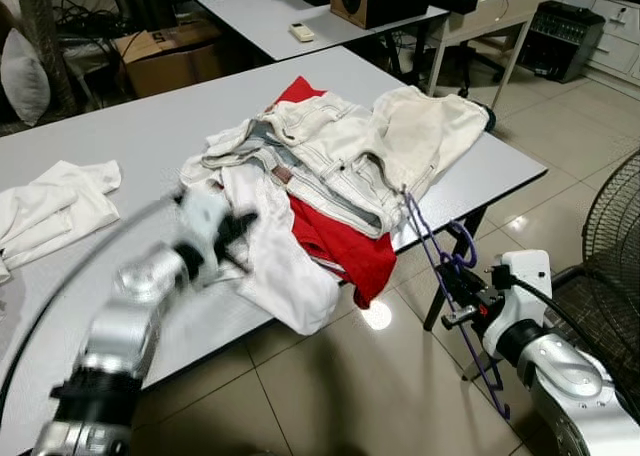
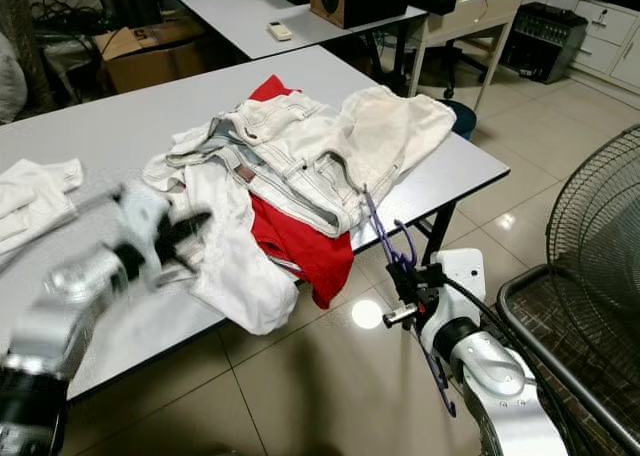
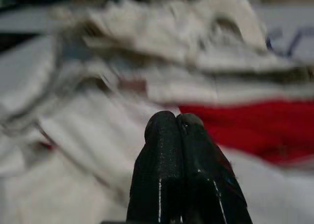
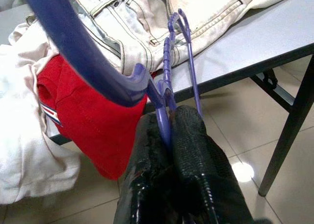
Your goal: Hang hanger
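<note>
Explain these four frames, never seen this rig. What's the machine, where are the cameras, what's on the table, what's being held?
It is a humanoid robot with two silver arms, each ending in two black fingers. The two wide pictures come from a stereo camera on its head, looking down at a grey table. The two close pictures come from cameras on the wrists. On the table lies a heap of clothes: pale jeans, a red garment and white garments. The right end effector is shut on a purple hanger beside the table edge. The left end effector, fingers together, is blurred with motion over the heap.
</note>
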Controlling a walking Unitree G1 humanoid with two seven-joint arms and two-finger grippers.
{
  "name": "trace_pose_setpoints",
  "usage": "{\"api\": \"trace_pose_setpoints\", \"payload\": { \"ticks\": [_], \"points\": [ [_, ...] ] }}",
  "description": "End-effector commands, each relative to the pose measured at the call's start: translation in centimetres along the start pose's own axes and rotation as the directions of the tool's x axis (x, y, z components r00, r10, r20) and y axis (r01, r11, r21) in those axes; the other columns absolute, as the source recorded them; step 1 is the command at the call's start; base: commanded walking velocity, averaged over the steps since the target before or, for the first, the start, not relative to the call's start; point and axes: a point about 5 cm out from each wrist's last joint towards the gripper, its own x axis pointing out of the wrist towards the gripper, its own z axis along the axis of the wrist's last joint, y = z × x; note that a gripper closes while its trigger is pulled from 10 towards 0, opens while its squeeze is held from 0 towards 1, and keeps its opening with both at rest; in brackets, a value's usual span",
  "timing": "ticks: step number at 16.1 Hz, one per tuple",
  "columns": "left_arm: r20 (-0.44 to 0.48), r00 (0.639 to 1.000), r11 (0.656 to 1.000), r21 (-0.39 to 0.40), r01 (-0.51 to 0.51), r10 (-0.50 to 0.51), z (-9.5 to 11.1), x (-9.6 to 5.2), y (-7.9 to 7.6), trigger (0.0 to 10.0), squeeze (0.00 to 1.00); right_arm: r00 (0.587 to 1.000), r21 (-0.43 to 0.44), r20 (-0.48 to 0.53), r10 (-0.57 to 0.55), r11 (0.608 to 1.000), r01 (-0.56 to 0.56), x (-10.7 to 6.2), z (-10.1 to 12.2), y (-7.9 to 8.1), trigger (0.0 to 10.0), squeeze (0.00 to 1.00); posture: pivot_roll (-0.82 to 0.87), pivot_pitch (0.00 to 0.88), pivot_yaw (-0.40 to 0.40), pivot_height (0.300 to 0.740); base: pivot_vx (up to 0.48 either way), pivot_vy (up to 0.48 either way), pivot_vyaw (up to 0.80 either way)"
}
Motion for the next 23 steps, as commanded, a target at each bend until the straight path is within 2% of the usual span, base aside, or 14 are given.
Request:
{"api": "trace_pose_setpoints", "payload": {
  "ticks": [1, 2, 3, 4, 5, 7, 10, 16, 17, 18, 20, 21, 22, 23],
  "points": [
    [0.012, 0.999, 0.999, -0.005, -0.032, 0.033, 0.1, -0.2, 0.4, 0.0, 0.0, 0.999, -0.007, 0.009, 0.035, 0.999, -0.035, 0.2, 0.3, 0.5, 10.0, 0.0, -0.12, 0.016, 0.057, 0.74, 0.0, 0.0, 0.0],
    [-0.009, 1.0, 0.999, 0.024, -0.027, 0.027, -0.1, -0.1, 0.4, 4.1, 0.0, 0.999, -0.008, 0.011, 0.038, 0.999, -0.037, 0.3, 0.3, 0.5, 10.0, 0.0, -0.11, 0.012, 0.057, 0.74, 0.0, 0.0, 0.0],
    [-0.097, 0.995, 0.994, 0.099, 0.037, -0.027, -1.3, -0.3, -0.1, 10.0, 0.0, 0.999, -0.009, 0.011, 0.041, 0.999, -0.041, 0.3, 0.3, 0.6, 10.0, 0.0, -0.12, 0.006, 0.057, 0.74, 0.0, 0.0, 0.0],
    [-0.152, 0.985, 0.991, 0.096, 0.099, -0.083, -2.1, -0.7, -0.6, 10.0, 0.91, 0.999, -0.01, 0.012, 0.044, 0.999, -0.044, 0.2, 0.3, 0.6, 10.0, 0.0, -0.12, 0.005, 0.058, 0.74, 0.0, 0.0, 0.0],
    [-0.162, 0.982, 0.992, 0.063, 0.107, -0.096, -2.4, -0.8, -0.8, 10.0, 1.0, 0.999, -0.011, 0.011, 0.045, 0.999, -0.045, 0.2, 0.3, 0.6, 10.0, 0.0, -0.12, 0.003, 0.057, 0.74, 0.0, 0.0, 0.0],
    [-0.167, 0.982, 0.994, 0.051, 0.095, -0.086, -2.6, -0.8, -0.7, 10.0, 1.0, 0.999, -0.011, 0.01, 0.046, 0.999, -0.046, 0.2, 0.2, 0.6, 10.0, 0.0, -0.11, 0.001, 0.056, 0.74, 0.0, 0.0, 0.0],
    [-0.246, 0.968, 0.988, 0.129, 0.084, -0.05, -3.7, -1.4, 0.3, 10.0, 1.0, 0.998, -0.015, 0.007, 0.058, 0.998, -0.058, 0.3, 0.2, 0.8, 10.0, 0.0, -0.11, 0.0, 0.054, 0.74, 0.0, 0.0, 0.0],
    [-0.299, 0.953, 0.991, 0.105, 0.082, -0.047, -4.4, -1.8, 0.3, 10.0, 1.0, 0.998, -0.018, 0.003, 0.065, 0.998, -0.065, 0.3, 0.1, 0.8, 10.0, 0.0, -0.12, 0.0, 0.054, 0.74, 0.0, 0.0, 0.0],
    [-0.325, 0.943, 0.991, 0.092, 0.101, -0.066, -4.8, -1.9, 0.1, 10.0, 0.0, 0.998, -0.019, 0.001, 0.066, 0.998, -0.066, 0.4, 0.0, 0.8, 10.0, 0.0, -0.12, 0.0, 0.056, 0.74, 0.0, 0.0, 0.0],
    [-0.368, 0.926, 0.989, 0.083, 0.125, -0.086, -5.4, -2.1, -0.2, 10.0, 0.0, 0.998, -0.019, 0.0, 0.067, 0.998, -0.067, 0.5, 0.0, 0.8, 10.0, 0.0, -0.11, 0.004, 0.063, 0.74, 0.0, 0.0, 0.0],
    [-0.391, 0.915, 0.987, 0.075, 0.142, -0.102, -5.6, -2.2, -0.3, 10.0, 0.0, 0.998, -0.015, 0.003, 0.065, 0.998, -0.065, 0.5, 0.0, 0.9, 10.0, 0.0, -0.1, 0.015, 0.066, 0.74, 0.0, 0.0, 0.0],
    [-0.402, 0.908, 0.985, 0.06, 0.159, -0.122, -5.7, -2.3, -0.4, 8.2, 0.0, 0.998, -0.011, 0.001, 0.065, 0.998, -0.065, 0.5, -0.1, 1.0, 10.0, 0.0, -0.1, 0.018, 0.066, 0.74, 0.0, 0.0, 0.0],
    [-0.41, 0.903, 0.984, 0.059, 0.169, -0.13, -5.8, -2.4, -0.5, 3.9, 0.0, 0.998, -0.009, -0.001, 0.066, 0.998, -0.066, 0.4, -0.2, 1.1, 10.0, 0.0, -0.1, 0.024, 0.064, 0.74, 0.0, 0.0, 0.0],
    [-0.423, 0.896, 0.982, 0.056, 0.178, -0.138, -6.0, -2.6, -0.7, 1.5, 0.0, 0.998, -0.008, -0.005, 0.069, 0.998, -0.069, 0.3, -0.3, 1.2, 10.0, 0.0, -0.1, 0.027, 0.062, 0.74, 0.0, 0.0, 0.0]
  ]
}}
